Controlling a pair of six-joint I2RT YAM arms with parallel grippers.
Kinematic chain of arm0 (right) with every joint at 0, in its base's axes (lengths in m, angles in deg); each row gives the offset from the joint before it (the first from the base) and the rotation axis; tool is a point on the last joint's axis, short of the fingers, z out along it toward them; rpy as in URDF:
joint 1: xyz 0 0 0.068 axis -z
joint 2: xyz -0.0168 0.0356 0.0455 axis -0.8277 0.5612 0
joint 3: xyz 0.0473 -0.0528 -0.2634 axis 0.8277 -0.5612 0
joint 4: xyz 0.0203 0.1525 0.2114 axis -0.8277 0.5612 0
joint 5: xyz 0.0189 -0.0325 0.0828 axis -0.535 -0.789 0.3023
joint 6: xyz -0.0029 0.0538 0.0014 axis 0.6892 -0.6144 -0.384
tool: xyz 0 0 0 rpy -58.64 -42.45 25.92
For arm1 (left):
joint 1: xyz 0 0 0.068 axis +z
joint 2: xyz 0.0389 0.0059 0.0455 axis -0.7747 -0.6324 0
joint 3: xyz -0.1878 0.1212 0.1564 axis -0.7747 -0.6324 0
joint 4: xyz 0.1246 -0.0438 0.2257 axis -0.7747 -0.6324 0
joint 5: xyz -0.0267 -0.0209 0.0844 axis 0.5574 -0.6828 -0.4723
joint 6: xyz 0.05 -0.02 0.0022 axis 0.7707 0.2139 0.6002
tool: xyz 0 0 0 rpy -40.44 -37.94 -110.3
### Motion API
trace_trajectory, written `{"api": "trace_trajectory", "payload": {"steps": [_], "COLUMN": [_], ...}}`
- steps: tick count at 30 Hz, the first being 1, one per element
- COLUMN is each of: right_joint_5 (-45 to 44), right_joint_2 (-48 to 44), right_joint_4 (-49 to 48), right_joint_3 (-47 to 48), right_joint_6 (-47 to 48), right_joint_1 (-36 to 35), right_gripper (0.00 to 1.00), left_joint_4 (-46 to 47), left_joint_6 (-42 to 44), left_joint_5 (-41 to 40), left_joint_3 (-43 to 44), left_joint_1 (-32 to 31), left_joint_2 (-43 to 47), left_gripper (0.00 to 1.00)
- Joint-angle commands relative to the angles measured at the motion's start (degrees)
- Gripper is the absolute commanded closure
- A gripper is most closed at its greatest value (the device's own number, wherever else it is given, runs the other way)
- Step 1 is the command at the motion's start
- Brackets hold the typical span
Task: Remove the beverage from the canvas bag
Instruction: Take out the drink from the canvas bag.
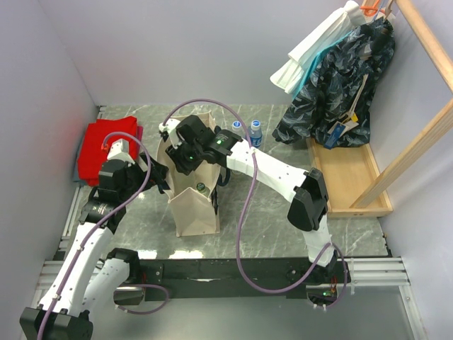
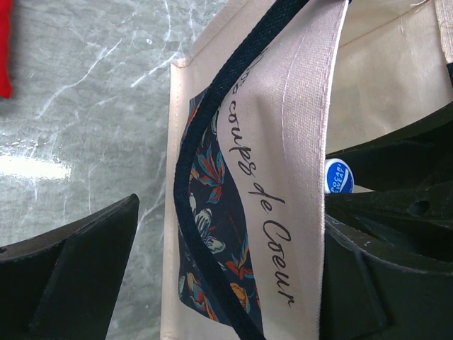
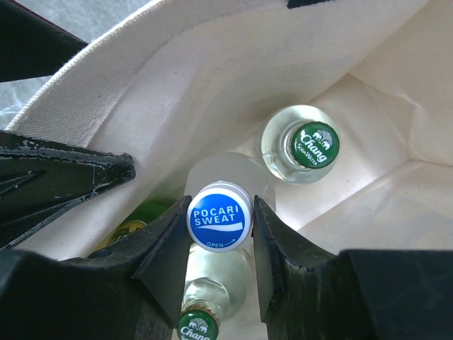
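Inside the bag (image 1: 192, 209) at table centre, the right gripper (image 3: 221, 212) is clenched on the blue-capped Pocari bottle (image 3: 216, 228). A Chang bottle (image 3: 311, 144) stands at its 2 o'clock and a second Chang bottle (image 3: 198, 326) at 6. The left gripper (image 2: 230, 212) straddles the bag's 9 o'clock wall, jaws released

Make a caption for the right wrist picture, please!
Inside the canvas bag, the right gripper grips the Pocari Sweat bottle by its cap, beside two Chang bottles.
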Motion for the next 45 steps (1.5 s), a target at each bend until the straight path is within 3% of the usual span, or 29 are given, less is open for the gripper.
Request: {"api": "trace_trajectory", "payload": {"steps": [1,45], "right_joint_5": [-2.85,-4.61], "right_joint_2": [-5.88,-8.52], "right_joint_4": [-5.99,-9.16], "right_joint_3": [1.69,4.15], "right_joint_6": [0.11,-0.15], "right_joint_1": [0.14,0.14], "right_gripper": [1.00,1.00], "left_joint_4": [0.14,0.31], "left_joint_6": [0.90,0.81], "left_joint_5": [-0.34,-0.61], "left_joint_3": [-0.02,0.06], "left_joint_1": [-0.15,-0.15], "left_joint_2": [0.27,0.62], "left_gripper": [0.04,0.02]}}
